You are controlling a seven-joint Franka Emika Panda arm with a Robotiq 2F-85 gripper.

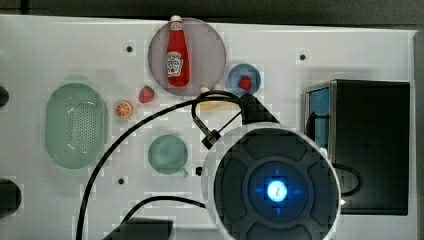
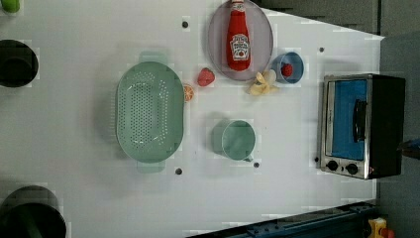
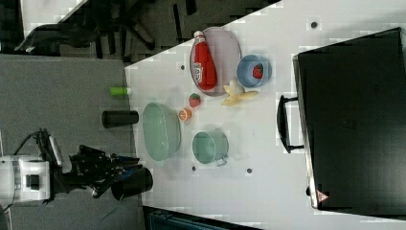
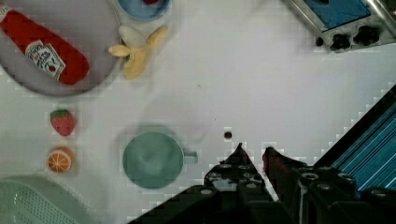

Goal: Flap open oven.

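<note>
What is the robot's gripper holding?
Nothing. The gripper hangs above bare table, fingertips close together with nothing between them, away from the oven.

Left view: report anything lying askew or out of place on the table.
The ketchup bottle lies flat on the grey plate rather than standing. A peeled banana sprawls on the bare table beside it. The oven door looks shut.
</note>
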